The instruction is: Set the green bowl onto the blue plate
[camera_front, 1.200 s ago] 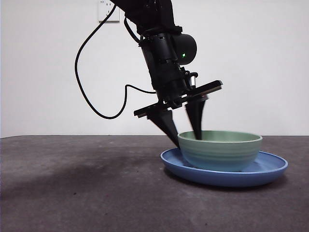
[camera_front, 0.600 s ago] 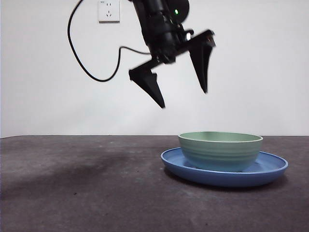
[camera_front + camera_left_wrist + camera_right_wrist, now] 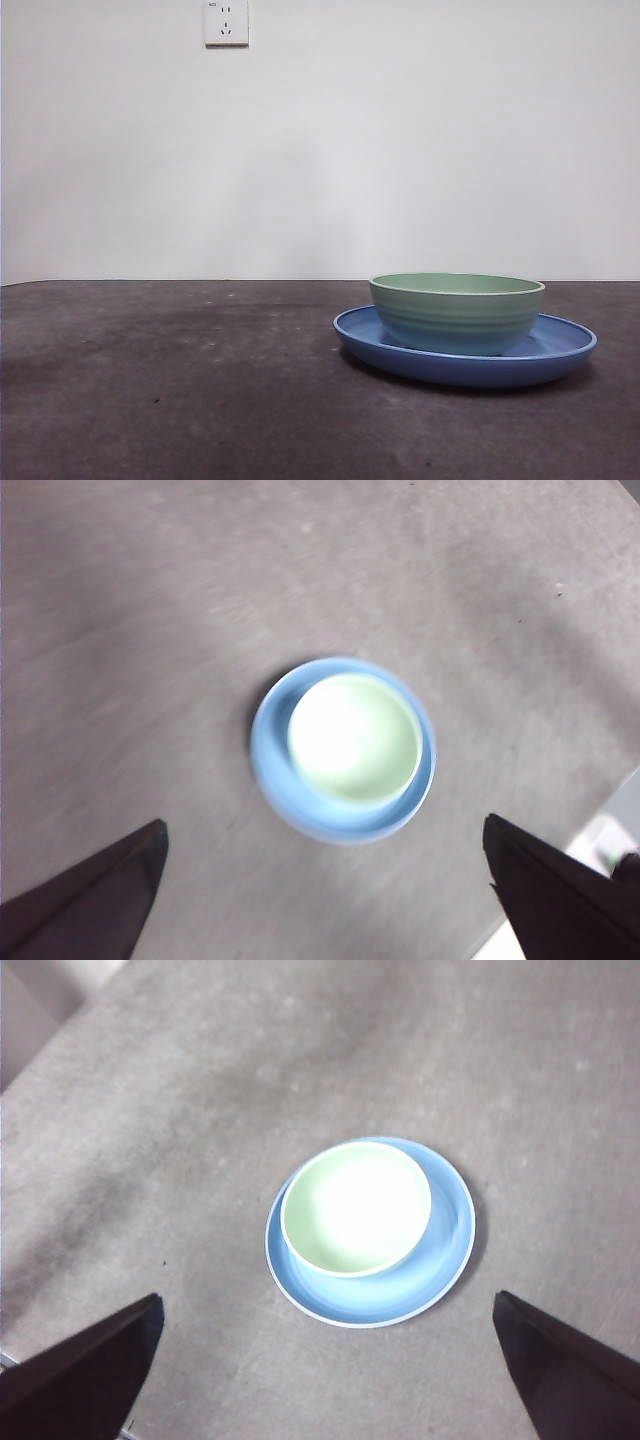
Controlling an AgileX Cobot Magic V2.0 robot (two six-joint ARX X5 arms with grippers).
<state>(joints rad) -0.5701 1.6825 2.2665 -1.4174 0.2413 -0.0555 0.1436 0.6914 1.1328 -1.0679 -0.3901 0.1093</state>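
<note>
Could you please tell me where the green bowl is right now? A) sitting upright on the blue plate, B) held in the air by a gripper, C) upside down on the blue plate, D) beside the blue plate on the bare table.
A: the green bowl stands upright, opening upward, on the blue plate, with no gripper touching it.

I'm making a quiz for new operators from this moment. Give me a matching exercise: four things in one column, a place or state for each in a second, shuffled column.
Things:
1. green bowl
2. blue plate
3. left gripper
4. wall socket

Places or states:
a. open, high above the dishes
b. flat on the table
c. high on the wall
d. standing on the plate

Pairs: 1-d, 2-b, 3-a, 4-c
</note>
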